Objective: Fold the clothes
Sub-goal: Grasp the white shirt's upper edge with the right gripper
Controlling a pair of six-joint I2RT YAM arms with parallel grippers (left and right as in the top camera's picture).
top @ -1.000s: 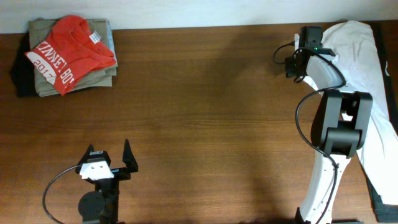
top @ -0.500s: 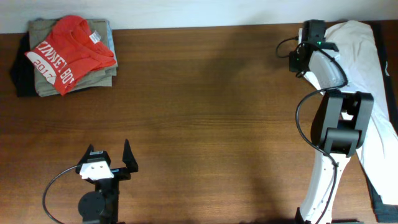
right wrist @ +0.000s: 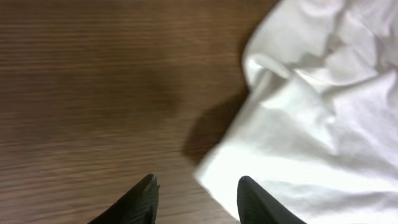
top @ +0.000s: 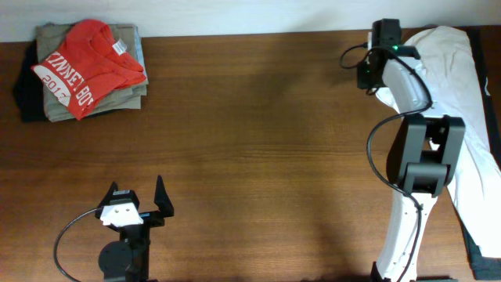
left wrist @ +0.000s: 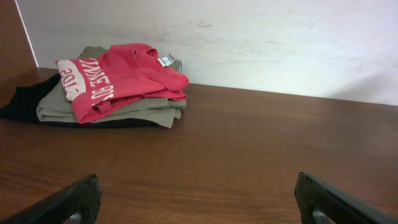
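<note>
The right gripper, fingers spread and empty, hovers at the edge of the crumpled white cotton garment in the far right corner of the brown wooden table — the fetching step, I judge. Next: lower, pinch that hem, drag it centre. The left gripper sits open, empty.

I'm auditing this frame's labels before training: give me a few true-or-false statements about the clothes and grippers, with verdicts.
1. The red shirt lies on top of the folded pile. True.
2. The right gripper is shut on the white garment. False: it is open and holds nothing, by the garment's edge.
3. The left gripper is open. True.
4. The white garment is neatly folded. False: it lies crumpled and spread out.
</note>
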